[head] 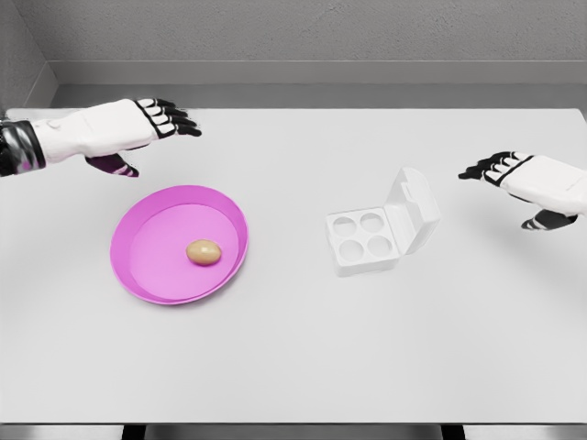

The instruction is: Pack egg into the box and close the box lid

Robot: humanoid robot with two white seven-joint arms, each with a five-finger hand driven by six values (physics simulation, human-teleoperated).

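The small tan, smooth-shelled egg (204,251) lies alone near the middle of a shallow round magenta plastic plate (138,271), just below and a little to the inside of the left hand (151,124), which hovers above the plate's far rim with its black-tipped fingers extended and loosely spread, holding nothing. That placement reads as a staging position: the hand is nearest the egg, so it looks the likelier one to lift it. Across the plain white table (293,367), well apart from the left hand and between the two hands, sits the white moulded four-cup egg box (364,240), all four round wells empty and its hinged lid (413,209) propped up and tilted back on the side facing the right hand (509,174). The right hand floats just beyond that lid, fingers likewise open and relaxed with the thumb hanging below, touching nothing; from there it seems well placed to fold the lid down once the egg is seated. No brand, label or writing can be read on the box, the plate, the table or the white arm shells.
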